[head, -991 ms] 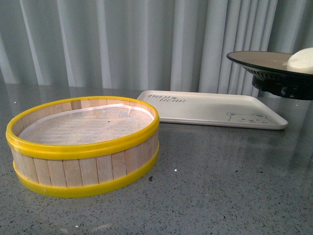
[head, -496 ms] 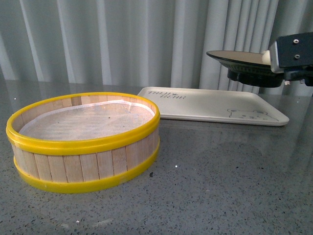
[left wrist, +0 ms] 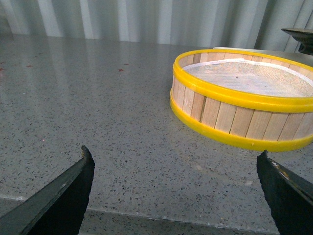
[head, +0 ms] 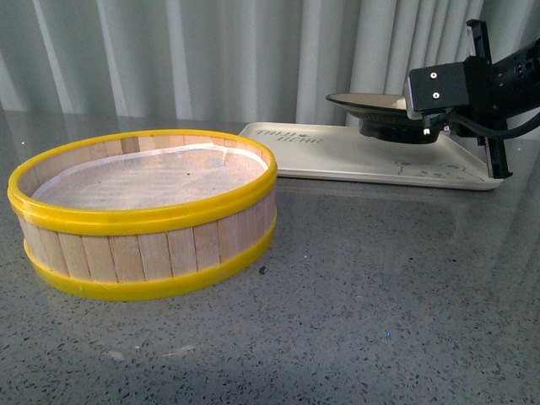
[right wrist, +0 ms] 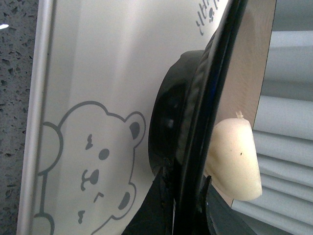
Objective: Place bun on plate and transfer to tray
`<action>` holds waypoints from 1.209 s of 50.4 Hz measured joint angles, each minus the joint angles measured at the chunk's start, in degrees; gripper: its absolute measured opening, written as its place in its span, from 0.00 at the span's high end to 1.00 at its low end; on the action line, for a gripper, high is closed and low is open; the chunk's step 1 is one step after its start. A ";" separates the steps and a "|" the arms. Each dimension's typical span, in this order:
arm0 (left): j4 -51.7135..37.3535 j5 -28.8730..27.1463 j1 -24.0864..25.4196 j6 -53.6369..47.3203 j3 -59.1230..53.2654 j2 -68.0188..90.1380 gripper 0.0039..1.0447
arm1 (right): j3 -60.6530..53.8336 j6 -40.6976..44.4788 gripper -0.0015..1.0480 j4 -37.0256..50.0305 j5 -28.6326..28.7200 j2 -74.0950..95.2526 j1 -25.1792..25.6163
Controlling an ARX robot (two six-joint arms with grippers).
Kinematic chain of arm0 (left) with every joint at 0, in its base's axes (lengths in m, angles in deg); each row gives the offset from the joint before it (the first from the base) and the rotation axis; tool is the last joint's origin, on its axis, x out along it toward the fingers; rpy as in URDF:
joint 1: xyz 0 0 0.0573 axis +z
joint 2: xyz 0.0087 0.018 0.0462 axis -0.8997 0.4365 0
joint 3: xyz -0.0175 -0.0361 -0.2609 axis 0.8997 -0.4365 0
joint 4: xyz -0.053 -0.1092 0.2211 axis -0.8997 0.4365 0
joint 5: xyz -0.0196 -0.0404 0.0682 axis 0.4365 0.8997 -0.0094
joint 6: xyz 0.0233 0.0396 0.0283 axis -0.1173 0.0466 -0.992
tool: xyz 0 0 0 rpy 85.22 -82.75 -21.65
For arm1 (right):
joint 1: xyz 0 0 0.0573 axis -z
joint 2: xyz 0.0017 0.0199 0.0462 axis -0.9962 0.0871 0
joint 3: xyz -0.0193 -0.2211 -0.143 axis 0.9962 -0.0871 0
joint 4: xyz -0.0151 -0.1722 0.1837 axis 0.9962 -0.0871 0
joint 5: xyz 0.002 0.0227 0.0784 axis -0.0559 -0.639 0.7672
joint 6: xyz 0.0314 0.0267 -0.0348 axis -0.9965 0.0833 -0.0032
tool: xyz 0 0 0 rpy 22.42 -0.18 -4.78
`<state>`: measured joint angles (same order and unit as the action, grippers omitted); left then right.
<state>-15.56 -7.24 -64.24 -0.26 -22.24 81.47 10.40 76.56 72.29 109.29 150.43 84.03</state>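
Over the tray the plate has been lowered — touchdown cannot be confirmed. The bun is carried on it, the rim is pinched by the right gripper; release is judged near.

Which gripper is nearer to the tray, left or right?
Right. The right gripper holds the plate over the tray; the left gripper is open, with the steamer basket between them.
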 joint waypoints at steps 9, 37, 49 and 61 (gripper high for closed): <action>0.00 0.00 0.00 0.00 0.00 0.00 0.06 | 3.30 1.03 0.97 -1.42 -0.33 3.61 -0.57; 0.00 0.00 0.00 0.00 0.00 0.00 0.06 | 5.79 1.42 0.97 -2.12 -0.68 6.60 -0.66; 0.00 0.00 0.00 0.00 0.00 0.00 0.06 | 5.81 0.94 0.92 -3.19 -1.51 6.58 -0.94; 0.00 0.00 0.00 0.00 0.00 0.00 0.06 | 4.74 -0.24 0.63 -3.17 -1.16 5.86 -1.36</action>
<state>-15.56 -7.24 -64.24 -0.26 -22.24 81.47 15.15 76.32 69.12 108.13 156.29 82.68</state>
